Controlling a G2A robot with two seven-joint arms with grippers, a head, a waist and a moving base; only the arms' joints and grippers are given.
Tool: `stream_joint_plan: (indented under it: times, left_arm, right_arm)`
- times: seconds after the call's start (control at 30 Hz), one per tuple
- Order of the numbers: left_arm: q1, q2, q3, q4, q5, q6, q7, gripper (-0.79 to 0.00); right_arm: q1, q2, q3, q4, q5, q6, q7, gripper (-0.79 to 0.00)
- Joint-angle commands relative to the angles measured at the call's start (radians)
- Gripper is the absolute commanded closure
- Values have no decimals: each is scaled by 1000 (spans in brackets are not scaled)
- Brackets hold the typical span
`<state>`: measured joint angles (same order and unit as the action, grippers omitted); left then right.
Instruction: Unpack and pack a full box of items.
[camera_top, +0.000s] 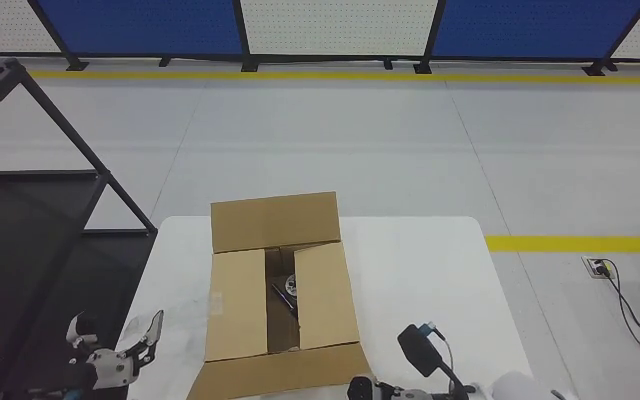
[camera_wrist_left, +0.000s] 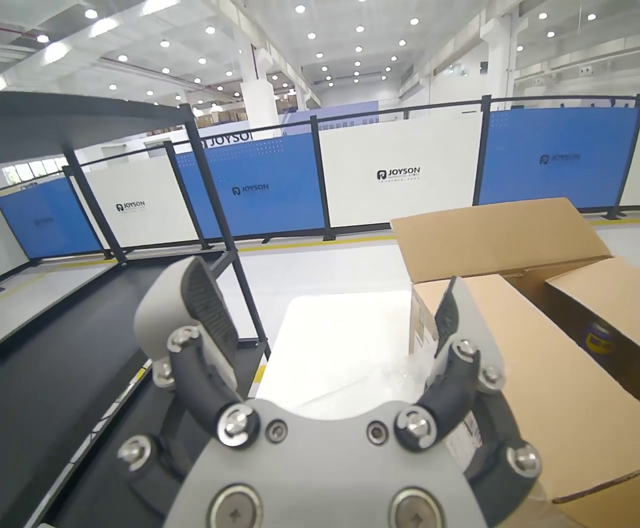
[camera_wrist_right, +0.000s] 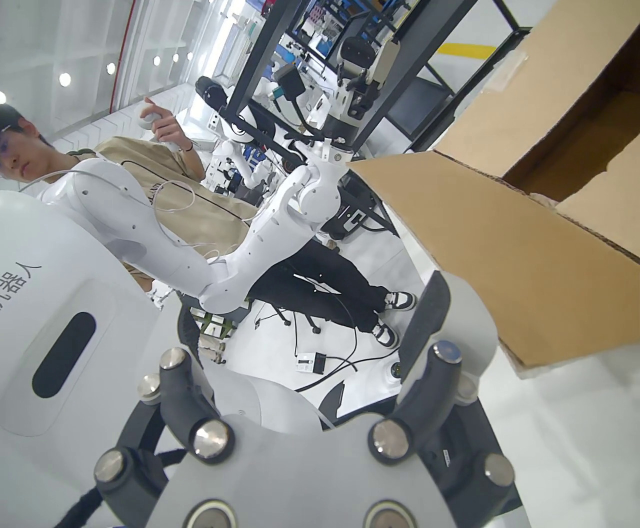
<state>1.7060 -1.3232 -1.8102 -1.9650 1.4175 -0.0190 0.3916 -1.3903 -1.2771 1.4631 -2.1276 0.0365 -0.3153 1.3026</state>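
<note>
Here, a white table (camera_top: 420, 270) seen from above holds one cardboard box (camera_top: 275, 220) at its middle, with only its far and near flaps folded outward. The two side flaps leave a narrow dark gap down the centre. In that gap lies a round, metallic-looking item (camera_top: 291, 286); what it is cannot be told from this height.

The left gripper (camera_wrist_left: 325, 275) hovers off the near left corner of the table, beside the box and apart from it. Its claw is spread wide and holds nothing. From its wrist camera the box stands just beyond one finger (camera_wrist_left: 452, 315), and a blue and yellow can (camera_wrist_left: 597, 340) shows inside the opening.

The right gripper (camera_wrist_right: 307, 300) sits near the table's near edge, close to the box's near flap. Its claw is also spread wide and empty, one dark ribbed pad (camera_wrist_right: 425, 325) just beside the cardboard.

A black rack (camera_top: 40, 260) stands left of the table, and blue and white fence panels (camera_top: 340, 25) line the far floor
</note>
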Motion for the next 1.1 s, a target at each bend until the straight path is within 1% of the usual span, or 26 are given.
stream_joint_plan:
  times: [0.0,0.37,0.43,0.6,0.8,0.87,0.97,1.07]
  left_arm:
    - [-6,0,2,-7,16,7,-22,-785]
    - [-11,1,3,-8,14,8,-32,-785]
    - [-21,0,1,-1,0,20,-56,-785]
    - [-54,2,-15,8,-9,30,-109,-785]
    - [-110,10,-57,27,-5,-1,-169,-785]
    - [-131,14,-77,38,-3,-20,-188,-785]
    - [-167,20,-106,58,-10,-50,-214,-785]
    - [-195,25,-123,71,-13,-67,-231,-785]
  right_arm:
    - [-5,1,0,0,-7,7,-7,-785]
    - [-12,3,-8,-9,0,-4,-17,-785]
    - [-18,9,-3,-24,-12,-18,-2,-785]
    - [-44,27,5,-65,-32,-53,85,-785]
    - [-40,43,-23,-71,-46,-60,142,-785]
    - [-37,47,-36,-67,-47,-53,130,-785]
    - [-20,49,-61,-40,-48,-9,82,-785]
    - [15,47,-101,-13,-82,47,12,-785]
